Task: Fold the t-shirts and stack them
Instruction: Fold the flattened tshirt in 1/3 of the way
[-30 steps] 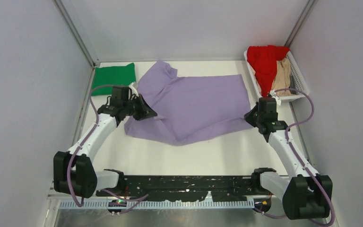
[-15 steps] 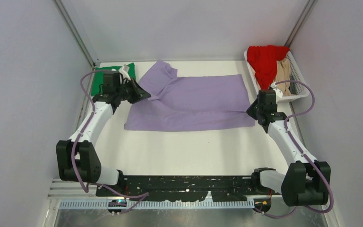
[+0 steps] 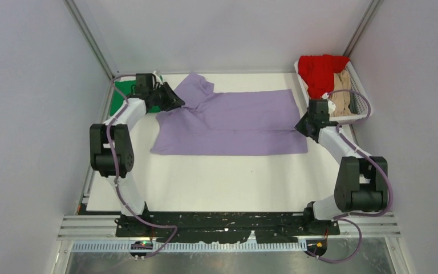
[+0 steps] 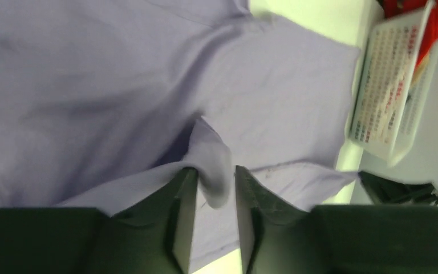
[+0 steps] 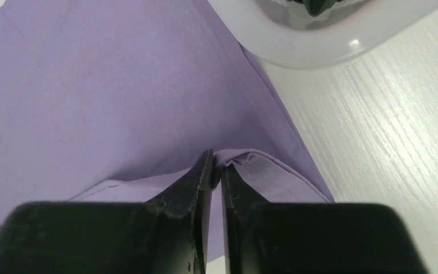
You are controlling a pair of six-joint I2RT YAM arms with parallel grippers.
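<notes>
The lavender t-shirt [image 3: 234,123] lies flat at the back middle of the table, its near half doubled over toward the back. My left gripper [image 3: 174,103] is at its left end by the sleeve; in the left wrist view a thick fold of the shirt [image 4: 120,85] fills the gap between the jaws [image 4: 215,171]. My right gripper [image 3: 300,127] is at the right end, shut on a pinch of the shirt's edge [image 5: 217,157]. A folded green t-shirt [image 3: 120,94] lies at the back left, partly behind my left arm.
A white slatted basket [image 3: 360,114] stands at the back right with a red shirt [image 3: 318,71] and a tan one [image 3: 345,94] in it, close to my right gripper. It also shows in the left wrist view [image 4: 388,91]. Grey walls close in both sides.
Both grippers have carried the shirt's near edge toward the back, folding it over itself. The shirt now lies as a flatter, narrower band. Both arms are stretched far out.
</notes>
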